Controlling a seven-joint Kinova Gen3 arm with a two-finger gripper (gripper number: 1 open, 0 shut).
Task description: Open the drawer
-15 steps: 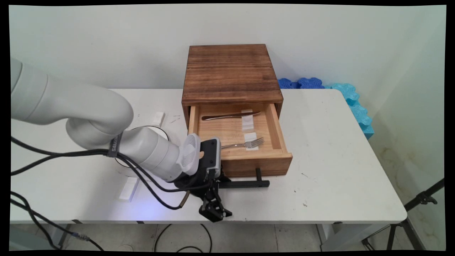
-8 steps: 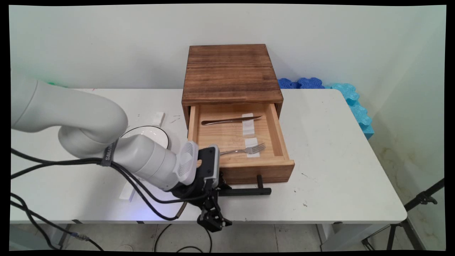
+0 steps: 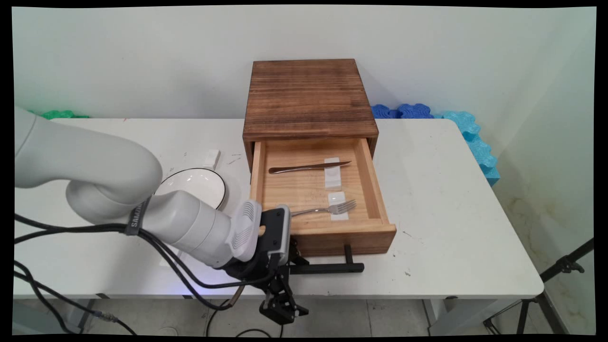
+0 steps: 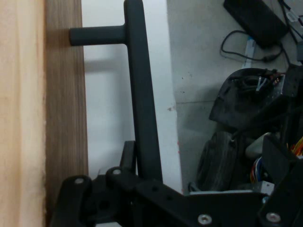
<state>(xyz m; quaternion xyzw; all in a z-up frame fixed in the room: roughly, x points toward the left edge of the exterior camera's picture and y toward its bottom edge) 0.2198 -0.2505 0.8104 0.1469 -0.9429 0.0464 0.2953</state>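
Lower centre of the frame: gripper (image 3: 289,263) with jaws open at the black handle (image 3: 327,268) of the open wooden drawer (image 3: 375,232). Left of it, a white bowl (image 3: 192,185); inside the drawer, a knife (image 3: 308,167) above a fork (image 3: 327,209).

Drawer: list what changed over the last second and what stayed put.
The drawer slid further out of the wooden box, toward the table's near edge, drawn by the gripper on its black handle. The knife and fork rode along inside. The box, bowl and table stayed put.
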